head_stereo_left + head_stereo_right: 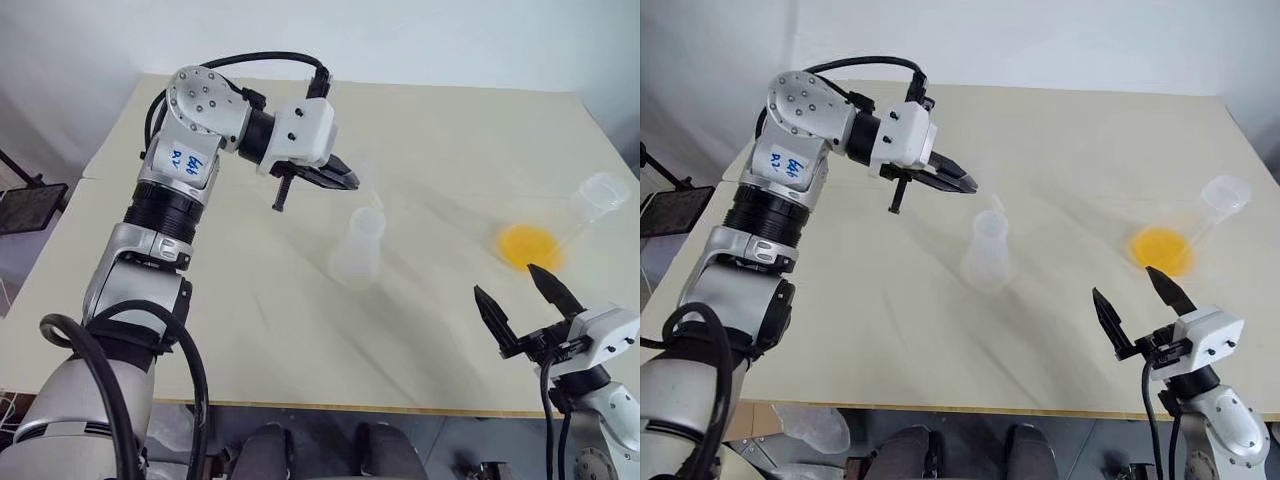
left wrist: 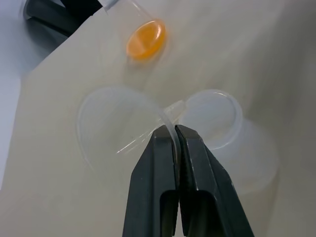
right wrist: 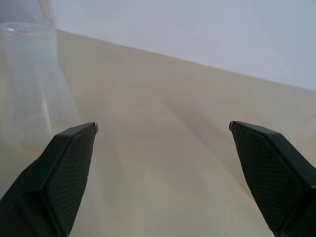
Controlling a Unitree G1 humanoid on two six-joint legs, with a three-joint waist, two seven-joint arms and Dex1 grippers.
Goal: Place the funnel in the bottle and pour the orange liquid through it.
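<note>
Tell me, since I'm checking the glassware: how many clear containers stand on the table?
2: the bottle mid-table below the left gripper, and a flask holding the orange liquid ahead of the right gripper.

Blue handwriting on white sticker point(image 1: 187, 160) on left arm: two short lines, perhaps "bot" over "R2", too scrawled for sure reading. No other text legible.

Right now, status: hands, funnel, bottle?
Left hand shut on funnel rim, held above bottle mouth. Right hand open, empty, near the flask with orange liquid. Nothing in the way.
</note>
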